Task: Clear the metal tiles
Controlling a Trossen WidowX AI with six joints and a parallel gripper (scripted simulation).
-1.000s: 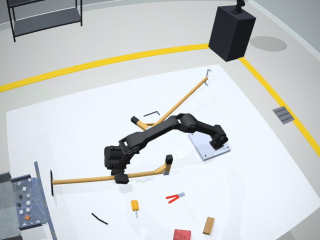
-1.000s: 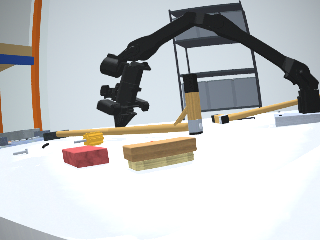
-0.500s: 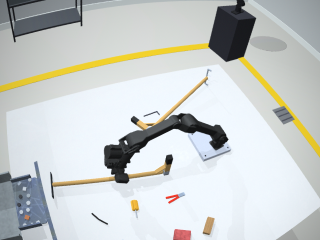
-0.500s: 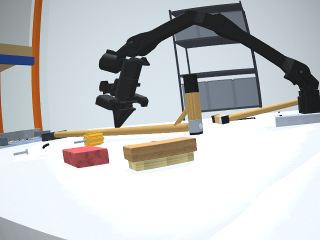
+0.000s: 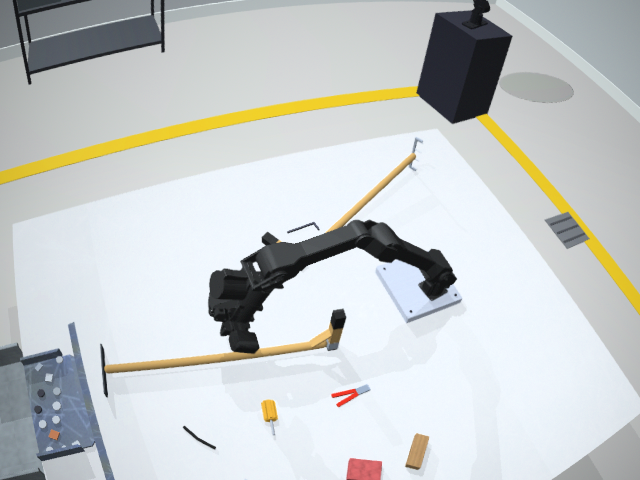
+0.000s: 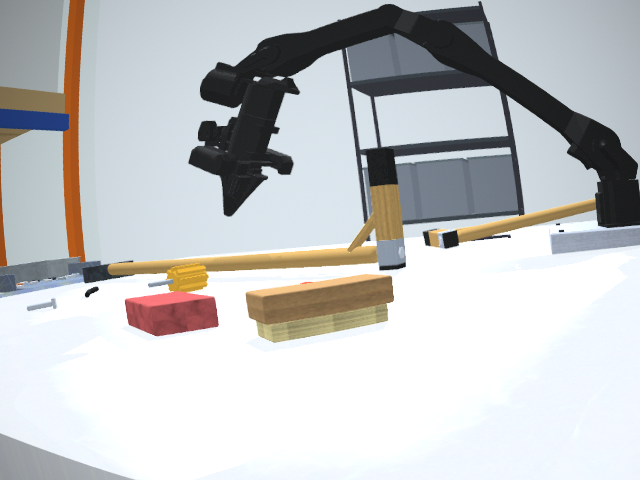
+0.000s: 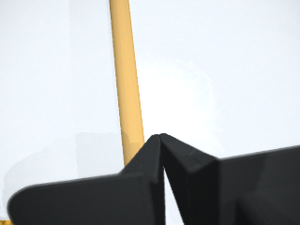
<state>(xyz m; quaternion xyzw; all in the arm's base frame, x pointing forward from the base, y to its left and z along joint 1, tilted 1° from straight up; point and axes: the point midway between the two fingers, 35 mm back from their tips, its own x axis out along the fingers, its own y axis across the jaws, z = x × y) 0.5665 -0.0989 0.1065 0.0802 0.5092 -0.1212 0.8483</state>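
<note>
The long scraper [image 5: 170, 363] [image 6: 310, 259] [image 7: 127, 80] lies on the table, its wide dark blade [image 5: 103, 370] just right of the bench plate and its upright black-topped grip [image 5: 337, 328] [image 6: 384, 206] at the other end. My gripper [image 6: 229, 212] [image 7: 160, 137] is shut and empty, above the handle; its tips are hidden in the top view. The wrist view shows the handle running up left of the tips. The steel bench plate [image 5: 73, 426] at the left edge bears several small pieces, pale, dark and one orange [image 5: 54, 435]. The grey catch box [image 5: 15, 397] adjoins its left side.
A second long wooden tool [image 5: 373, 193] [image 6: 522, 225] lies behind the arm. A yellow screwdriver [image 5: 269, 410] [image 6: 188, 277], red-handled pliers [image 5: 345, 395], black cable [image 5: 199, 438], red block [image 5: 364, 469] [image 6: 170, 313] and wooden brush [image 5: 417, 451] [image 6: 320, 302] lie in front.
</note>
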